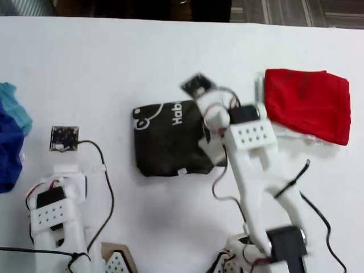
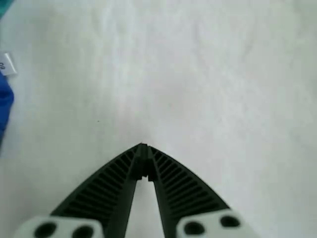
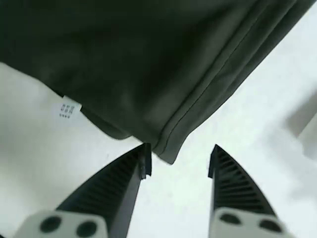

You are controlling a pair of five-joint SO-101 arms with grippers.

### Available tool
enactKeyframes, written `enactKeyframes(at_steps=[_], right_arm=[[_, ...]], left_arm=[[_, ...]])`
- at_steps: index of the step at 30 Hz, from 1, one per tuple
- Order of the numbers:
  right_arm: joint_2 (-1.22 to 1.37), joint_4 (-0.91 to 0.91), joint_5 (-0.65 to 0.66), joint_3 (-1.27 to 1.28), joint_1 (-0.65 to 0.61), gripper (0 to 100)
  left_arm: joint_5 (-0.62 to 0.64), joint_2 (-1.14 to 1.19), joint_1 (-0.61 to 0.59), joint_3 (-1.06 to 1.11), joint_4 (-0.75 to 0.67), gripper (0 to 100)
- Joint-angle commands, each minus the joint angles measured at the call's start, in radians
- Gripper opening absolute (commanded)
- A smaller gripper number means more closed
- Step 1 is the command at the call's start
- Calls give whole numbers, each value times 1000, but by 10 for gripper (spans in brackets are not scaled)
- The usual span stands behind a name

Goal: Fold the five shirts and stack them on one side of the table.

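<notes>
- the step in hand looks like a grab at the folded black shirt (image 1: 168, 139), which lies near the middle of the table (image 1: 114, 57).
- the right gripper (image 3: 179, 161) is wide open and holds nothing. a hemmed corner of the black shirt sits just ahead of the gap between its fingers, nearer one finger than the other.
- to do it well, i judge the corner should be centred in the gap first. the lower finger should then slide along the table under all the layers, so the close catches the whole fold and not just the top ply.
- if the shirt is meant for the stack, a slow, low drag or lift would keep the fold from spilling open. one corner grip will likely let the far side droop.
- the red shirt (image 1: 307, 105) lies folded at about 2 o'clock, well apart from the black one. a pale layer shows under its near edge, but whether that is another shirt i cannot tell.
- the right arm itself lies between the two shirts, so a sweep toward 2 o'clock could nudge the red one.
- the left gripper (image 2: 143, 148) is closed with its tips meeting, empty, over bare table at about 8 o'clock.
- a blue shirt (image 1: 8, 148) and a teal shirt (image 1: 14, 102) lie unfolded at 9 o'clock, beside the left arm.
</notes>
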Motion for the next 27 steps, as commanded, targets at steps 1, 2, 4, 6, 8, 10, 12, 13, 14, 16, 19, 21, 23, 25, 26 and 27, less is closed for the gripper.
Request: enactKeyframes(at_steps=[1, 2, 4, 6, 8, 10, 12, 13, 14, 16, 19, 21, 23, 25, 26, 27], right_arm=[[-142, -35, 9, 173, -28, 188], [-166, -44, 9, 213, -39, 187], [-199, -77, 9, 282, -67, 187], [-209, -114, 6, 341, -104, 187], [-202, -154, 0, 387, -140, 187], [-185, -205, 0, 419, -166, 187], [-156, -263, 0, 433, -176, 187], [-136, -292, 0, 431, -173, 187], [-114, -318, 0, 428, -171, 187], [-70, -369, 0, 422, -170, 187], [-4, -418, 0, 402, -170, 187], [35, -437, 0, 387, -170, 187], [64, -438, 0, 365, -163, 187], [76, -438, 0, 338, -142, 187], [76, -438, 0, 325, -124, 187], [76, -438, 0, 313, -104, 187]], left_arm=[[8, -15, -2, -2, -15, 27], [8, -15, -2, -2, -15, 27], [8, -15, -2, -2, -15, 27], [8, -15, -2, -2, -15, 27], [8, -15, -2, -2, -15, 27], [8, -15, -2, -2, -15, 27], [8, -15, -2, -2, -15, 27], [8, -15, -2, -2, -15, 27], [8, -15, -2, -2, -15, 27], [8, -15, -2, -2, -15, 27], [8, -15, -2, -2, -15, 27], [8, -15, -2, -2, -15, 27], [8, -15, -2, -2, -15, 27], [8, -15, -2, -2, -15, 27], [8, -15, -2, -2, -15, 27], [8, -15, -2, -2, -15, 27]])
